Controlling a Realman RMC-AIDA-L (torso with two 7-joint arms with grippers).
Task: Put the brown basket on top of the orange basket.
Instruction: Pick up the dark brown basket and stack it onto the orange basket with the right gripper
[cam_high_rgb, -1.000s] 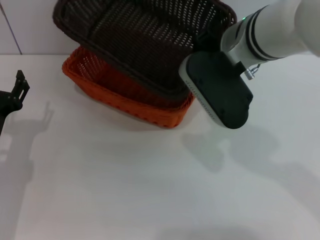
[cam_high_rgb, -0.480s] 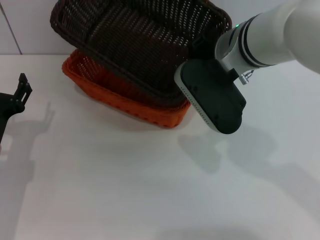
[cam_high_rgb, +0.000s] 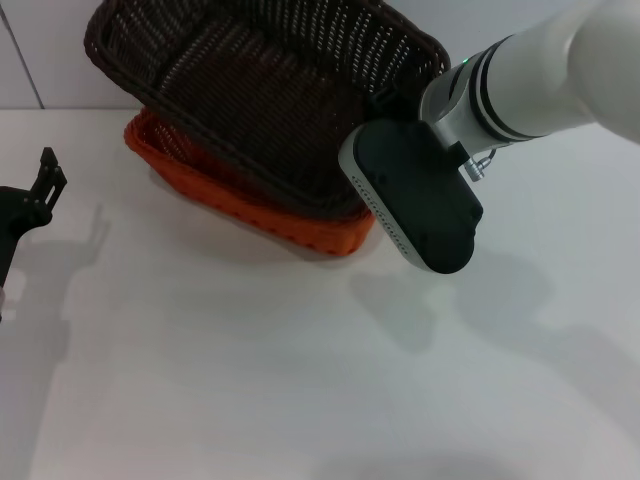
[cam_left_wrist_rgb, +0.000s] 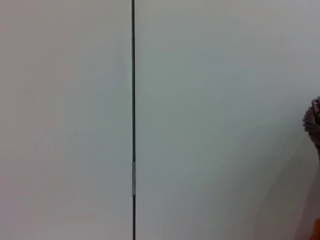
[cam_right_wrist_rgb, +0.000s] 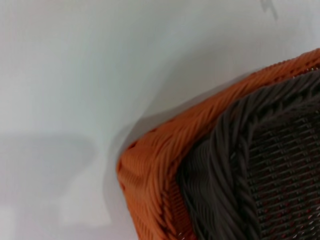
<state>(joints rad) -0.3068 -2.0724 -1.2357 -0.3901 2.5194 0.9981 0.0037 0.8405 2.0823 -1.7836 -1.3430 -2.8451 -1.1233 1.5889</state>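
The brown basket (cam_high_rgb: 250, 90) is tilted over the orange basket (cam_high_rgb: 250, 207), its far side raised and its near rim low against the orange one's right end. My right gripper (cam_high_rgb: 393, 95) holds the brown basket's right rim; its fingers are mostly hidden behind the black wrist housing (cam_high_rgb: 415, 195). In the right wrist view the brown basket's braided corner (cam_right_wrist_rgb: 260, 165) lies just inside the orange basket's corner (cam_right_wrist_rgb: 155, 165). My left gripper (cam_high_rgb: 40, 185) is parked at the table's left edge, away from both baskets.
The baskets stand at the back of a white table (cam_high_rgb: 250, 360), close to the wall (cam_high_rgb: 30, 50). The left wrist view shows the wall with a dark seam (cam_left_wrist_rgb: 133, 120) and a sliver of brown rim (cam_left_wrist_rgb: 312, 120).
My right arm and the brown basket have shifted left and come down a little, so the basket's near rim is closer onto the orange basket. The left arm has barely moved.
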